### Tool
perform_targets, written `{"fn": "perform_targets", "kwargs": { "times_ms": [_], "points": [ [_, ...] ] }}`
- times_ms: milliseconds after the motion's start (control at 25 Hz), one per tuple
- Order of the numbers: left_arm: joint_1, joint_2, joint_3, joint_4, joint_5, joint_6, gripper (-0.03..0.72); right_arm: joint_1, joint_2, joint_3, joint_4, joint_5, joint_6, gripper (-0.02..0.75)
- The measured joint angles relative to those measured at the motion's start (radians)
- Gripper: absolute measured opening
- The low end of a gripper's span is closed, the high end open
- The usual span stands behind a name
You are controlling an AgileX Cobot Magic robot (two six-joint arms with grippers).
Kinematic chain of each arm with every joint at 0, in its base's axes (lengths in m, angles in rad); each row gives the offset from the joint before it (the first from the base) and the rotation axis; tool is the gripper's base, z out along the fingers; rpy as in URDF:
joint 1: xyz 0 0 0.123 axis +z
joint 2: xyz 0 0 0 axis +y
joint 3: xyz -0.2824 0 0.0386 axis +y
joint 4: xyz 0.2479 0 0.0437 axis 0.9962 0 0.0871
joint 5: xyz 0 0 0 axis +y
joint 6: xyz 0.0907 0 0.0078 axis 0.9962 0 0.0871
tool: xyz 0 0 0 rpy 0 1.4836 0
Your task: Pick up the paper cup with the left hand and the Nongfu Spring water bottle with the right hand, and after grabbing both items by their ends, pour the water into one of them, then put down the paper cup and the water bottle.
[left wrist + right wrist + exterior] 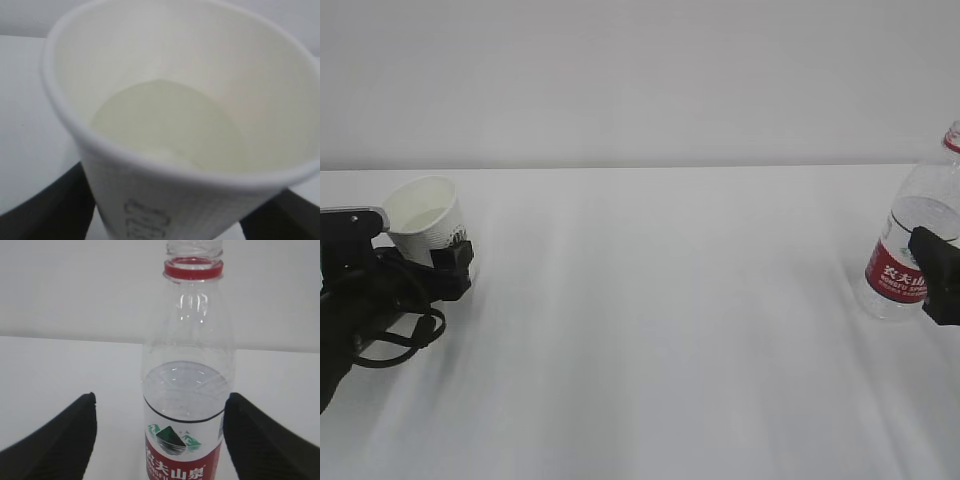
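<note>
While both arms were set low at the white table's (660, 330) near edges, each gripper was seen flanking its object.
At the left, the black left gripper (438, 262) was spread around the tilted small white paper cup (428, 230); a grip could not be confirmed. At the right, the black right gripper (159, 440) was held wide beside, not touching, the upright clear ribbed plastic water bottle (186, 390), partly filled with clear water (182, 390).

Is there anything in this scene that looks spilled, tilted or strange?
The paper cup leans toward the left hand rather than standing straight. The Nongfu Spring water bottle stands upright with no cap on its neck, between the open fingers of the right hand. No spill shows on the table.
</note>
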Motion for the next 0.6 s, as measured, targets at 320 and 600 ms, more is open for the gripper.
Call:
{"fn": "perform_targets", "kwargs": {
  "times_ms": [320,600],
  "points": [
    [0.0,0.0,0.002,0.0,0.0,-0.051,0.69,0.0,0.0,0.0,0.0,0.0,0.0,0.592],
    [0.0,0.0,0.002,0.0,0.0,-0.056,0.692,0.0,0.0,0.0,0.0,0.0,0.002,0.592]
  ]
}}
